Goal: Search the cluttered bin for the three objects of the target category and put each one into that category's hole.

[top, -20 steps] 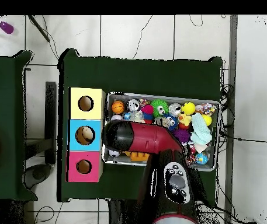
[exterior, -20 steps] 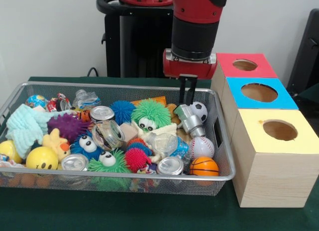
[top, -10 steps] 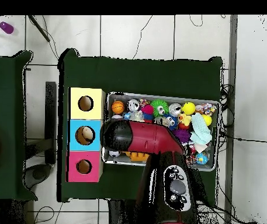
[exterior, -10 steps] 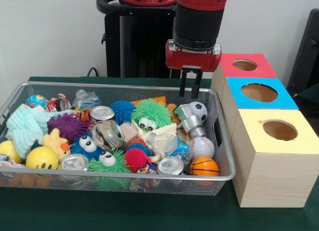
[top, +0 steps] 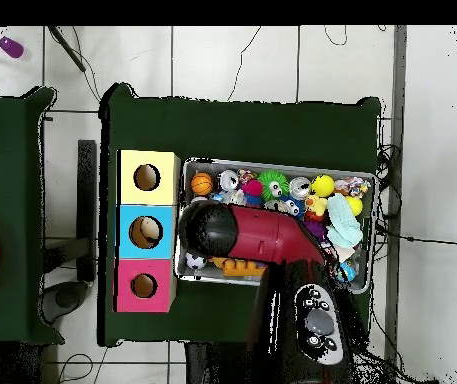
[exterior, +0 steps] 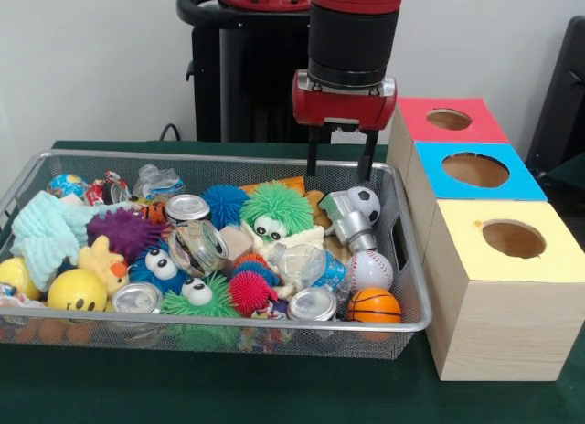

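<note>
Gripper [exterior: 341,157] has risen and spread since a second ago; you see fingers wide apart, holding nothing. Target likely balls: soccer ball [exterior: 366,203], baseball [exterior: 369,270], basketball [exterior: 374,305] in bin's [exterior: 409,301] end nearest boxes. Light, round, probably slick; pinch across middle. Yellow box [exterior: 501,287] beside bin.

Arm [top: 272,250] covering the middle of the bin [top: 274,166] from overhead, gripper hidden beneath it there. Upper arm cut off by the top edge in front view. Orange block [exterior: 279,183] mostly buried behind the green fuzzy toy [exterior: 275,207]. Inside of the red box's hole [exterior: 449,119] too dark to read.
</note>
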`<act>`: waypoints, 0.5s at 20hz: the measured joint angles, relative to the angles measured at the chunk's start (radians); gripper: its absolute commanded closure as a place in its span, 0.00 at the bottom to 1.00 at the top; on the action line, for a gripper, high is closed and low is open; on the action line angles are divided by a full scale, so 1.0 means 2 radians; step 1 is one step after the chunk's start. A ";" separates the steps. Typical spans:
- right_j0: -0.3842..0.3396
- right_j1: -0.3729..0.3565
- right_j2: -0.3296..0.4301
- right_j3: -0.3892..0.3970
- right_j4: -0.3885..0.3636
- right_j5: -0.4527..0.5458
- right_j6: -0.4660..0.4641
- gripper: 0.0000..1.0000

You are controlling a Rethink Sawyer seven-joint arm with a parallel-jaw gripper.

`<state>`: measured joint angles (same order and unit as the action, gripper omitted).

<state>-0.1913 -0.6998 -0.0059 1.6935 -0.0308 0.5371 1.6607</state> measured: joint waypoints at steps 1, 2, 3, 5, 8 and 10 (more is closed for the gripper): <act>-0.002 0.000 0.001 0.000 0.000 0.000 0.000 0.00; -0.004 0.000 0.002 0.000 0.000 0.000 0.000 0.00; -0.005 0.000 0.002 0.000 0.000 0.000 0.000 0.00; -0.006 0.000 0.003 0.000 0.000 -0.002 0.000 0.00; -0.006 0.002 0.003 0.000 0.000 -0.010 0.000 0.00; -0.008 0.006 0.004 0.000 0.000 -0.020 0.000 0.00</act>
<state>-0.2071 -0.6885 0.0028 1.6930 -0.0308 0.4979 1.6607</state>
